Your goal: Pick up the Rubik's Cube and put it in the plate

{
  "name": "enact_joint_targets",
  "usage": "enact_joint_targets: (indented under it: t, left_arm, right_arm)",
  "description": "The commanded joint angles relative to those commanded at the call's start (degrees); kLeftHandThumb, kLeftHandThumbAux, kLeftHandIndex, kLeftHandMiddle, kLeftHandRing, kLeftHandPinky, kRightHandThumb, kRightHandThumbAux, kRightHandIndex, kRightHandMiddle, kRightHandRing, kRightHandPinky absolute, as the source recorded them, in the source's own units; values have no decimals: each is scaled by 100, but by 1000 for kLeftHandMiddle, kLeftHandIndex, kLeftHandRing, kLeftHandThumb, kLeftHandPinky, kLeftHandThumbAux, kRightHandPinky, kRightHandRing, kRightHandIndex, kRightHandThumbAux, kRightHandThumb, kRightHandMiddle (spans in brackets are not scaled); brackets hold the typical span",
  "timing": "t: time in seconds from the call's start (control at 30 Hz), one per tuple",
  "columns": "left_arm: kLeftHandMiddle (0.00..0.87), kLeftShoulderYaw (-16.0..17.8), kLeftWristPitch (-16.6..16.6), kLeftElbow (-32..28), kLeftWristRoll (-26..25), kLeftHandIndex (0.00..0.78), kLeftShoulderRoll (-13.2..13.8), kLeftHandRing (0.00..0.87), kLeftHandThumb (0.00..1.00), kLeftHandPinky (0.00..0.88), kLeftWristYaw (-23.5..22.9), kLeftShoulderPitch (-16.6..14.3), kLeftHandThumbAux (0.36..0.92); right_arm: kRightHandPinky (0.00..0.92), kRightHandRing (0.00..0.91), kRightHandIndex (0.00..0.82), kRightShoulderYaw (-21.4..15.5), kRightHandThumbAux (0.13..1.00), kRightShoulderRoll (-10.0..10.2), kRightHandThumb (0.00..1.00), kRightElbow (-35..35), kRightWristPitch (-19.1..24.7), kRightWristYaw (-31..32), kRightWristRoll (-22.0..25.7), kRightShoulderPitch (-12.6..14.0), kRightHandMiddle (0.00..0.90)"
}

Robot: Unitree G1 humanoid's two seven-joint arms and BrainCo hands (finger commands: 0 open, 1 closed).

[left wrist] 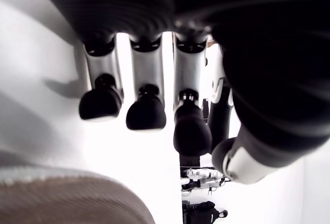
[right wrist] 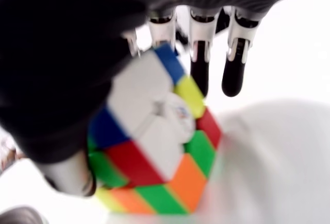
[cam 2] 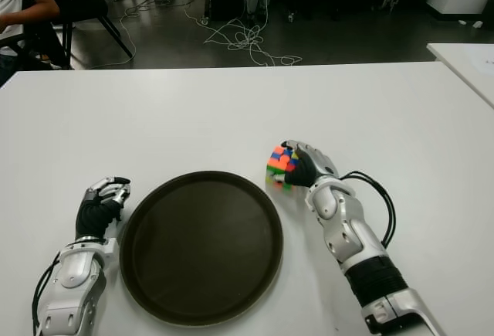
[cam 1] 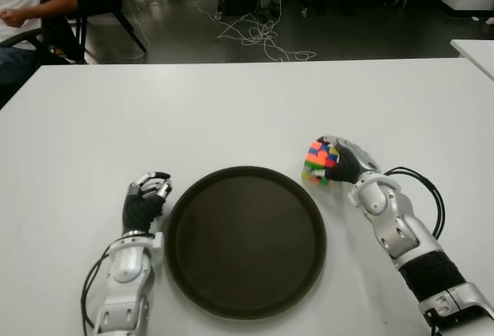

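Observation:
The Rubik's Cube (cam 1: 316, 164) sits in my right hand (cam 1: 328, 155), just off the upper right rim of the round dark plate (cam 1: 245, 243). In the right wrist view the thumb and fingers (right wrist: 200, 64) close around the cube (right wrist: 154, 147). Whether it is touching the white table (cam 1: 231, 112) I cannot tell. My left hand (cam 1: 149, 190) shows beside the plate's left rim with its fingers (left wrist: 147, 113) loosely bent and holding nothing. Nothing lies in the plate.
A black cable (cam 1: 437, 197) loops out from my right forearm over the table. Beyond the far edge a person (cam 1: 23, 4) sits at the back left beside a chair, with cables (cam 1: 258, 35) on the floor. Another white table's corner (cam 1: 475, 50) shows at the right.

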Motion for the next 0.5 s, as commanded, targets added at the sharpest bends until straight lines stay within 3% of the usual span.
enact_joint_targets:
  t: [0.5]
  left_arm:
    - [797, -16, 142, -43, -8, 443, 56, 811, 708, 798, -74, 6, 706]
  right_arm:
    - [325, 257, 417, -1, 725, 20, 705, 24, -188, -306, -34, 36, 244]
